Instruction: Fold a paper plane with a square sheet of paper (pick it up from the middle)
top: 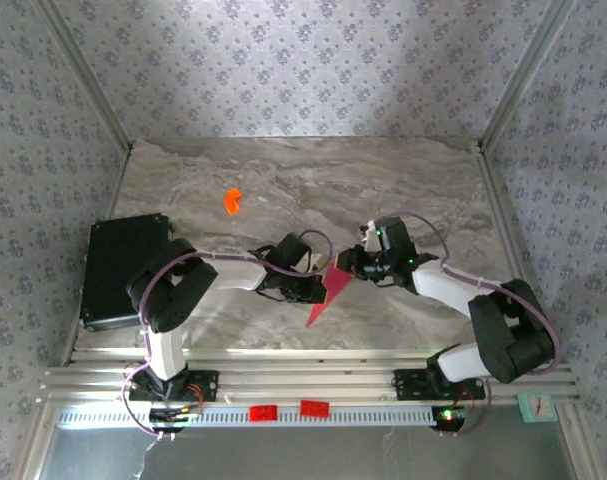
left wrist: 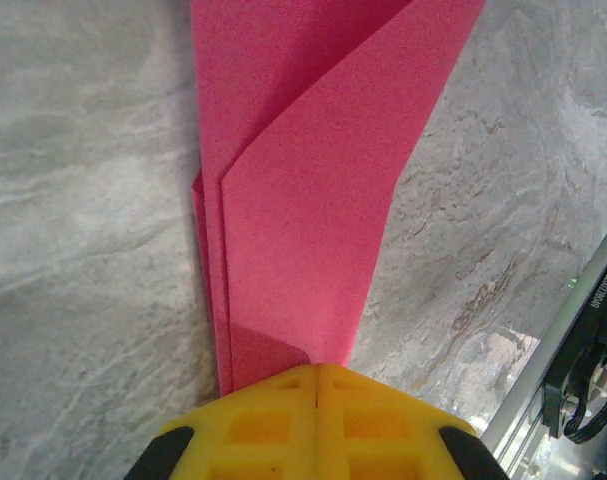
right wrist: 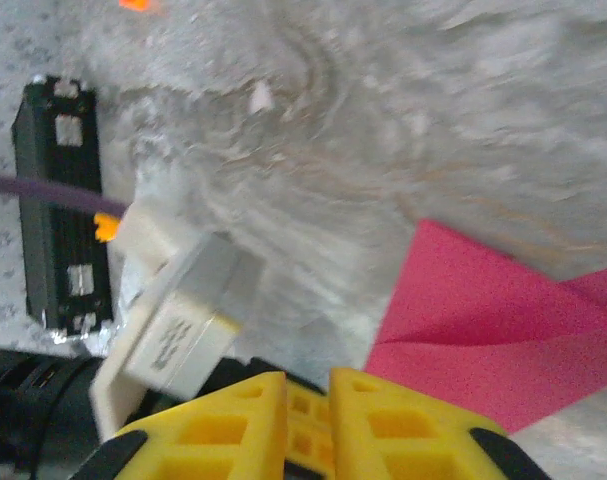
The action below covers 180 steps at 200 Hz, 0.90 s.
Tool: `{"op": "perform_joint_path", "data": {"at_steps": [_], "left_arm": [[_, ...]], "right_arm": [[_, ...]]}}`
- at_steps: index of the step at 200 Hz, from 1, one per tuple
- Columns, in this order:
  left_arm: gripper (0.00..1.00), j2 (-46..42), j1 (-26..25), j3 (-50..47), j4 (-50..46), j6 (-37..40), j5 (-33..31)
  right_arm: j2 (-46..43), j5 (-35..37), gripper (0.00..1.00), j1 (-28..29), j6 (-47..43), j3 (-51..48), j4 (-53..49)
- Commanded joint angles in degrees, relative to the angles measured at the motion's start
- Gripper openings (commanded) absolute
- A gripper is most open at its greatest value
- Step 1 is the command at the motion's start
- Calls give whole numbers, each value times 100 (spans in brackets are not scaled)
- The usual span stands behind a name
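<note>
On my overhead feed the slim, folded magenta-pink paper plane (top: pixel 324 296) lies on the grey marbled desk (top: pixel 403 190), between the two arms and near the front edge, with its pointed tip towards the arm bases; my yellow left fingers (left wrist: pixel 283 395) are pressed together and pinch the paper's end, and from the left wrist I see the plane (left wrist: pixel 313 200) run straight away from them in stacked layers with a slanting fold; my yellow right fingers (right wrist: pixel 358 400) stand slightly parted with a narrow gap and nothing in it; from that wrist the plane (right wrist: pixel 483 330) lies just beside them on the right of the view, and I cannot tell whether it touches; a white label on the grey block (right wrist: pixel 188 320) ahead of them is too blurred to read; the print on the black part (left wrist: pixel 595 300) at the left wrist view's edge is illegible to me too.
</note>
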Motion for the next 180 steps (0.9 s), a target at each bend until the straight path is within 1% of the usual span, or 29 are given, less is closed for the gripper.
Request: {"op": "perform_joint_path", "data": {"at_steps": [1,7,12,29,47,58,77,91,127,145,158,170,180], "left_arm": [[0,314,-15,-331,-866,78,-321],[0,314,-13,-331,-859,69,-313],[0,322,-14,-328,-850,75,-312],[0,340,-8,-305,-833,80,-281],[0,370,-10,-305,-805,82,-244],[0,380,-8,-320,-788,78,-226],[0,419,-7,-341,-785,111,-205],[0,444,-9,-385,-764,143,-206],[0,551,-9,-428,-706,170,-162],[0,591,-7,-436,-708,175,-149],[0,596,-9,-437,-725,192,-161],[0,587,-13,-433,-739,193,-157],[0,578,-7,-437,-710,177,-146]], "right_arm": [[159,86,5,231,-35,-74,-295],[273,84,1,283,43,-118,-206],[340,61,0,305,82,-141,-150],[590,23,0,368,155,-152,-1],[744,139,0,346,26,-92,-195],[854,178,0,229,-9,-90,-267],[1010,154,0,-79,67,-198,-75],[1055,31,0,-299,74,-228,1],[1161,171,0,-555,-134,-97,-307],[1143,155,0,-719,-118,-71,-302],[1028,-41,0,-779,-71,-15,-284],[793,-270,0,-729,-19,88,-224],[572,-261,0,-618,-26,197,-358]]}}
